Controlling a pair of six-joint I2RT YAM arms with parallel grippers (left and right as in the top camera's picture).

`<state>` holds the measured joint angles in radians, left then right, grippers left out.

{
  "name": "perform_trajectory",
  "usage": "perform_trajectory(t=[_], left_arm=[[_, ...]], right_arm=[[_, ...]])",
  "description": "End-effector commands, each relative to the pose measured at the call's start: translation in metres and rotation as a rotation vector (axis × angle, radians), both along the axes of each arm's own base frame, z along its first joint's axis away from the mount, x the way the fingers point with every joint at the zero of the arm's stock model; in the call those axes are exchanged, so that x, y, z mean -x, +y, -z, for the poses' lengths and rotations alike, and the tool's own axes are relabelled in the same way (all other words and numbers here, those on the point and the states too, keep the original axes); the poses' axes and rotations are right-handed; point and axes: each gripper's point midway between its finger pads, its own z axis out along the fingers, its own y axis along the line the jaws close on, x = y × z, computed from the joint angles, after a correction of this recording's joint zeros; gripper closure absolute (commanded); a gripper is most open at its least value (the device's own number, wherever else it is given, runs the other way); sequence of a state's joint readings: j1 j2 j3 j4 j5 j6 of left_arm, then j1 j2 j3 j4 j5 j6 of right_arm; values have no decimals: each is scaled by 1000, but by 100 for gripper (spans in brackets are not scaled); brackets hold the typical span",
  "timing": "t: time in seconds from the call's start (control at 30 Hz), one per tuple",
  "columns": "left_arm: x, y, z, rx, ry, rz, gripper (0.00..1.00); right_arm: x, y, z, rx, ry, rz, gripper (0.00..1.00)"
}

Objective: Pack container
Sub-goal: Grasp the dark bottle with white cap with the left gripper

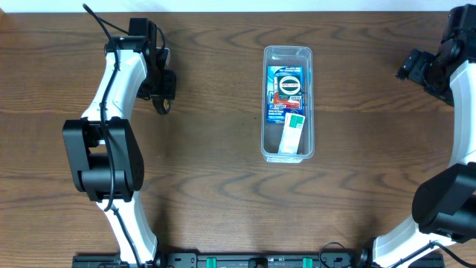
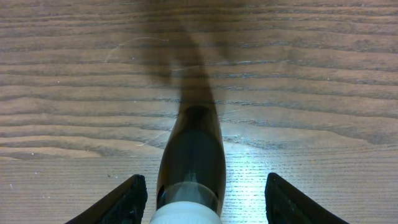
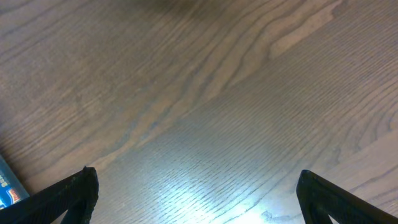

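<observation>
Dark glossy bottle with a white cap [image 2: 193, 143] lies between the spread fingers of my left gripper [image 2: 205, 179], not yet grasped. Opposite, my right gripper [image 3: 198, 173] is spread too, empty. Well apart from both sets of fingers, the long clear plastic container [image 1: 288, 50] already holds a blue packet [image 1: 286, 85] and a white-green box [image 1: 293, 132]; I reckon the bottle is left. Labels are too small to read

Container [image 1: 288, 55] sits mid-surface [image 1: 223, 193], long axis running far to near. Inside: flat pack [image 1: 286, 85] in the far half, small box [image 1: 292, 134] at the near end. Left gripper [image 1: 161, 95] is well left of the container; bottle [image 2: 193, 155] lies between its jaws. Right gripper [image 1: 405, 67] is well right, toward the far edge.
</observation>
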<state>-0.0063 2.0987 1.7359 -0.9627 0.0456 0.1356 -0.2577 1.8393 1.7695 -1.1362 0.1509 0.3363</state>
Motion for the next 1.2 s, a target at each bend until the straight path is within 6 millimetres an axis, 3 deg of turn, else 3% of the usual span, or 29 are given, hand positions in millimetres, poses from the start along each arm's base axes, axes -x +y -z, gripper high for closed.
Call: perform_trajectory(t=[0.0,0.8,0.93,1.03,1.17], left_arm=[[7,4,12,-6,39,1,38],[11,7,23,-21,79,-1,39],[11,10,23,-37,78,-3,47],[11,10,23,-39,78,-3,47],[11,10,23,-39,78,-3,58]], right_arm=[[2,-3,4,6,15,4,1],[2,-3,4,7,15,4,1],[2,-3,4,7,15,4,1],[2,-3,4,7,15,4,1],[2,-3,4,6,15,4,1]])
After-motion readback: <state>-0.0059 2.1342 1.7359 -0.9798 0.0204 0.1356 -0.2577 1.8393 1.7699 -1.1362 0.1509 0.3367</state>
